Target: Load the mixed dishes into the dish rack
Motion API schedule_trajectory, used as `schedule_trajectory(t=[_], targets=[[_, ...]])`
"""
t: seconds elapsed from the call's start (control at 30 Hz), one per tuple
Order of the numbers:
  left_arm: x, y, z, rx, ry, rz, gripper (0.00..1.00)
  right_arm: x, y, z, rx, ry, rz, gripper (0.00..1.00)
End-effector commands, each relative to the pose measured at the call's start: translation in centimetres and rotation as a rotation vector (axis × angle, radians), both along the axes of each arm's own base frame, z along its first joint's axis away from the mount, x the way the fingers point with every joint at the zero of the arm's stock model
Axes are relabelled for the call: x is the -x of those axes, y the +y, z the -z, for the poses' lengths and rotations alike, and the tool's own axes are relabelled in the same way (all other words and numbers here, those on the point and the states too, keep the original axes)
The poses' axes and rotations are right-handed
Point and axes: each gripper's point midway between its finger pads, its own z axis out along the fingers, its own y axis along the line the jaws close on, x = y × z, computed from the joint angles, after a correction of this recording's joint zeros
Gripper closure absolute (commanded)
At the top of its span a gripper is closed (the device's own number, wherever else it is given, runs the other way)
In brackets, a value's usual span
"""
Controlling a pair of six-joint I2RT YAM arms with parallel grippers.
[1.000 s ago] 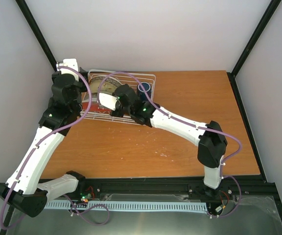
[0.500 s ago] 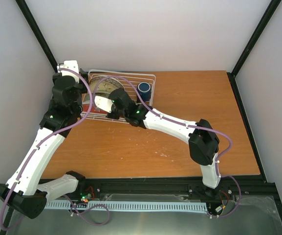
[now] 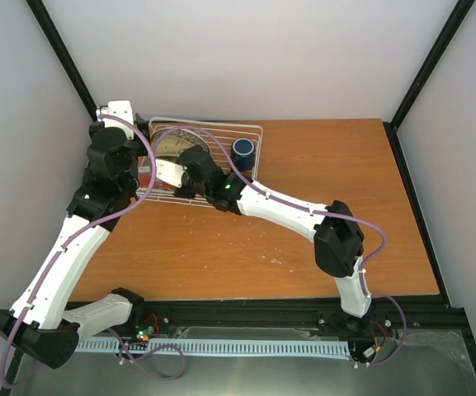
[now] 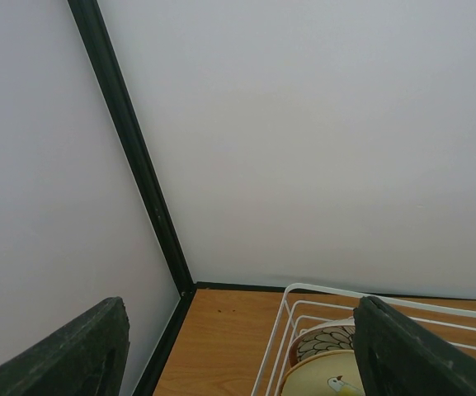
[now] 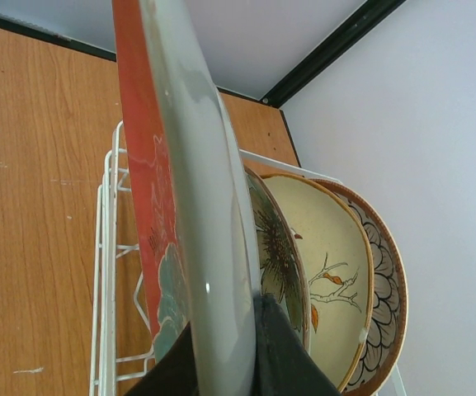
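Observation:
My right gripper (image 3: 180,175) (image 5: 221,363) is shut on the red plate with teal flower (image 5: 143,206), which it holds on edge over the left part of the white wire dish rack (image 3: 221,125) (image 5: 104,247). Upright in the rack just behind it stand a plate with a dark flower (image 5: 277,247), a cream floral plate (image 5: 328,256) and the bowl with a dark petal pattern (image 5: 388,280). The dark blue mug (image 3: 242,149) sits at the rack's right end. My left gripper (image 3: 115,115) (image 4: 242,338) is open and holds nothing, raised beside the rack's left end and facing the back corner.
The rack stands at the table's back left, close to the back wall and the black corner post (image 4: 139,165). Bare wood tabletop (image 3: 328,181) stretches to the right and front of it. The right arm reaches diagonally across the table.
My right gripper has carried the red plate leftward over the rack, closer to the standing dishes. The left arm has not moved.

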Motion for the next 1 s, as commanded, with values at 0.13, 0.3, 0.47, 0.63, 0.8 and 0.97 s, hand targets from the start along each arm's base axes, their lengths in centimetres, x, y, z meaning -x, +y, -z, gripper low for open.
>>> schedule_trajectory(t=[0.13,0.3,0.47,0.63,0.8,0.97], targets=[[0.6,0.3,-1.9,-0.002,-0.056,0.0,0.25,-2.0,0.1,-9.8,-0.223,-0.206,0.062,0.97],[0.3,0.2,-2.0,-0.004,-0.056,0.006,0.25,-2.9,-0.5,-10.5,-0.22,-0.238,0.089,0.97],[0.3,0.1,-1.9,-0.004,-0.054,0.008,0.25,-4.2,-1.2,-9.7,-0.207,-0.23,0.116,0.97],[0.2,0.0,-1.9,-0.002,-0.054,0.011,0.26,-5.0,-1.4,-8.3,-0.186,-0.192,0.127,0.97],[0.1,-0.1,-1.7,-0.001,-0.049,0.015,0.26,-4.8,-1.3,-7.3,-0.189,-0.139,0.115,0.97],[-0.1,-0.3,-1.8,0.01,-0.05,0.027,0.26,-4.5,-1.3,-7.1,-0.193,-0.109,0.108,0.97]])
